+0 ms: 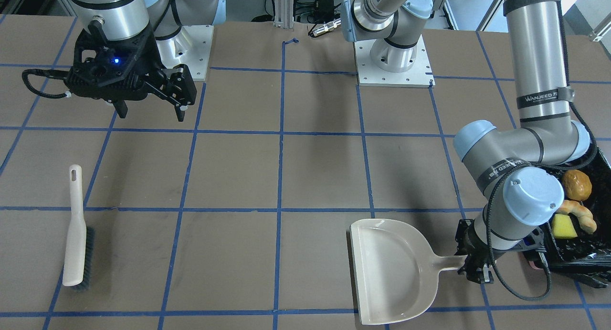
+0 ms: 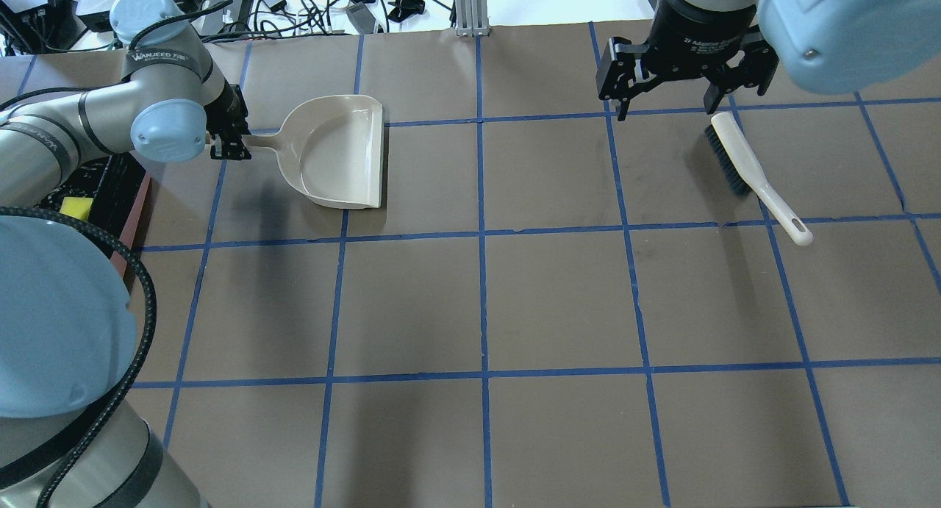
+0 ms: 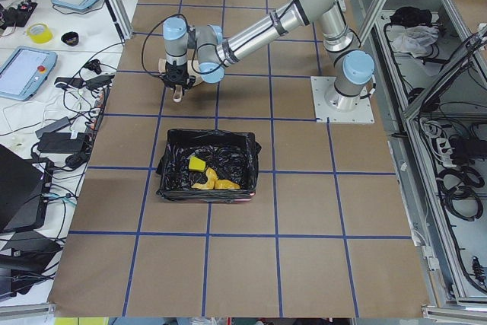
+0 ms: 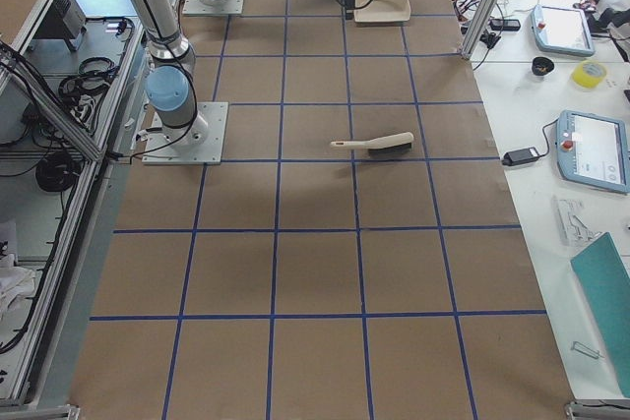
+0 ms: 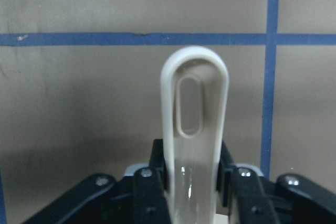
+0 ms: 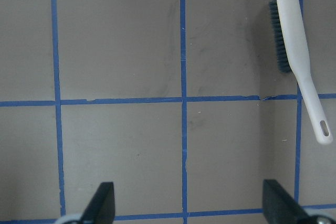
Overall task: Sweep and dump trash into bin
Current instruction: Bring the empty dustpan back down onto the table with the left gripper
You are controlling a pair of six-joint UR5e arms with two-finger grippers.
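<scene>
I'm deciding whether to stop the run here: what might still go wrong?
1. The left gripper seems clamped on the dustpan handle; retreating without opening would drag it.
2. Its cable loops beside the bin; it may snag the black liner holding the trash.

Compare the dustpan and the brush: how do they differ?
The left gripper holds the dustpan by its handle between its fingers; the brush lies free, apart from the open right gripper. The dustpan is a broad, empty scoop; the brush is slim with dark bristles. The dustpan sits near the bin; the brush far across the table. Both are beige with slotted handles.
</scene>
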